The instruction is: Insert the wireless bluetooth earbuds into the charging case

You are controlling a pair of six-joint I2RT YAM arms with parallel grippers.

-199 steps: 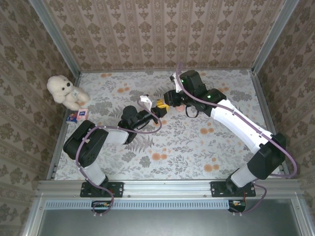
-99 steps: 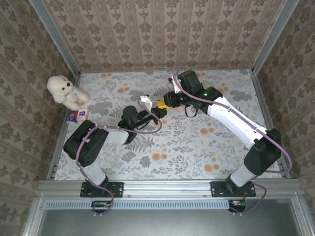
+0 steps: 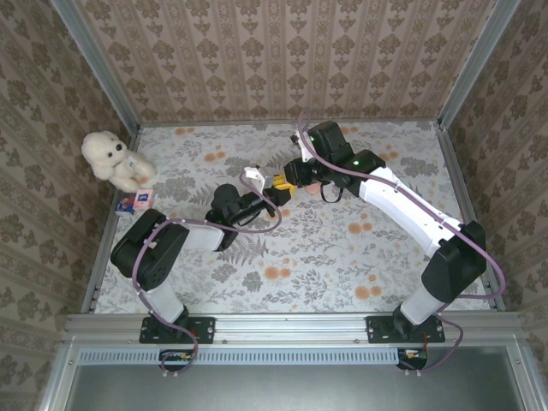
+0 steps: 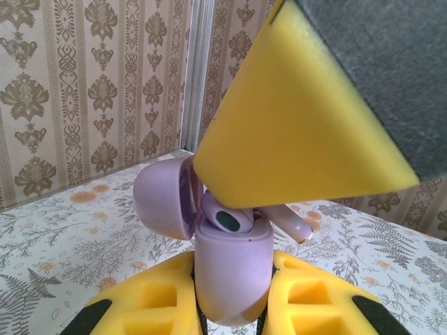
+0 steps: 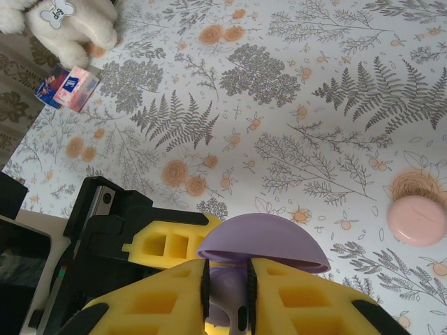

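Left fingers [image 4: 311, 293] clamp the open case [image 4: 230, 269]; right fingers [image 5: 297, 296] close in on the lilac earbud [image 4: 227, 218], judged light and slick, best held by its stem.

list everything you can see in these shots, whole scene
charging case: 1, lilac, lid open, held upright over mid-table
earbud: 1, lilac, at the charging case's open top
round case: 1, pale pink, lying on the cloth, apart from the arms
teddy bear: 1, cream, far left corner
small packet: 1, pink and blue, beside the teddy bear
cloth: 1, grey floral with orange blooms, covering the table
left end effector: 1, yellow pads, shut on the charging case
right end effector: 1, yellow pads, part open around the earbud above the charging case
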